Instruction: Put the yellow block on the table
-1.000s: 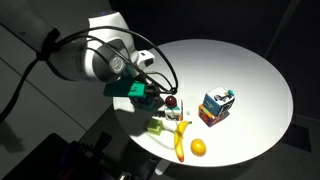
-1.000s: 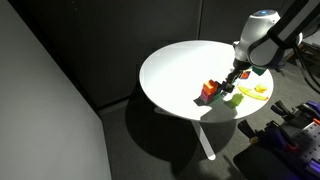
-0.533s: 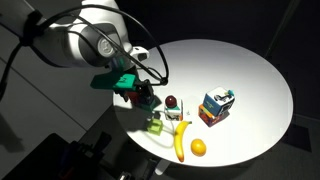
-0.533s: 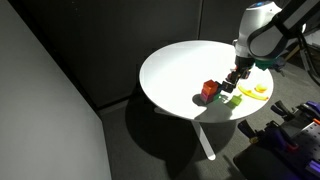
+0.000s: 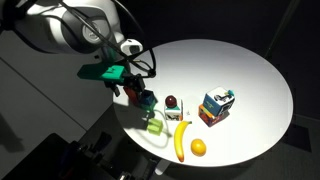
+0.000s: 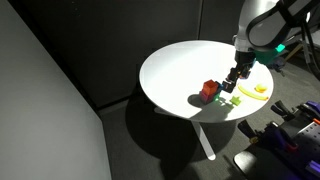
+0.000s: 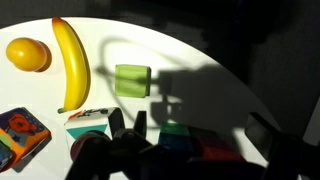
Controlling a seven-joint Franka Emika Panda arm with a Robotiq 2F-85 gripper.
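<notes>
The yellow block (image 5: 155, 125) is pale yellow-green and lies on the round white table (image 5: 240, 70) near its edge, beside the banana. It also shows in the other exterior view (image 6: 236, 99) and in the wrist view (image 7: 131, 80). My gripper (image 5: 140, 95) hangs above the table, a little away from the block, and holds nothing. In the wrist view the gripper (image 7: 195, 128) has its dark fingers spread wide. A green and red block (image 7: 185, 135) lies in shadow on the table below them.
A banana (image 5: 181, 140) and an orange (image 5: 198, 148) lie by the table's near edge. A stack of coloured blocks (image 5: 215, 107) stands further in. A dark red piece on a white block (image 5: 171, 105) sits between them.
The arm has lifted and drawn back from the yellow block, which stays on the table where it was.
</notes>
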